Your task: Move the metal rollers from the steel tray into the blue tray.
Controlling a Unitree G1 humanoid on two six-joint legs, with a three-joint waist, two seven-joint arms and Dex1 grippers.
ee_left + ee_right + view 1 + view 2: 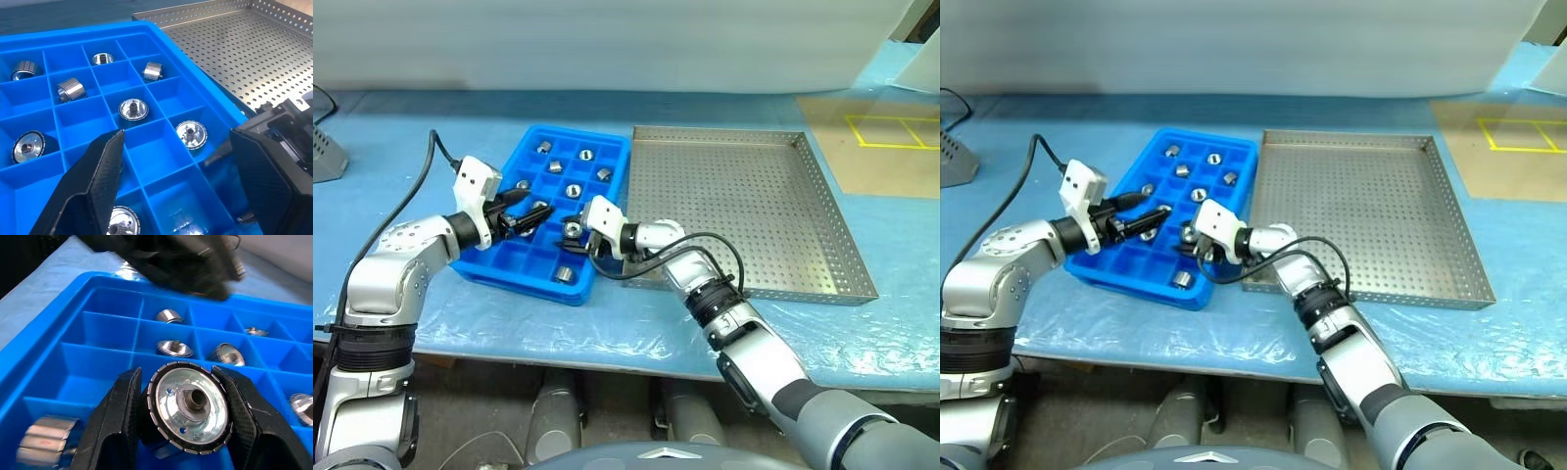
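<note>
Held roller (192, 407): clamped between the right gripper (572, 233) fingers, one finger on each side of its ribbed rim, flat face and dark centre hole turned toward the wrist camera.
Roller axis: running across the fingers, nearer upright than level (a judgement from the right wrist view).
Right gripper: closed on that roller, hanging over the blue tray (611, 143), near its middle rows on the side next to the steel tray (822, 186).
Cell below: the compartments directly under the roller look bare in the right wrist view, so the drop looks short and straight down (which exact cell, I cannot tell).
Left gripper (521, 217): jaws apart and holding nothing, over the tray's opposite side, tips pointing across at the right gripper and near it.
Nearer arm: the right one, since it already carries the piece; the left only needs to stay out of the way.
Other rollers (133, 108): several already sit one to a cell in the blue tray, some upright, some on their sides.
Steel tray: its perforated floor looks bare of rollers where visible, so this is probably the last one.
</note>
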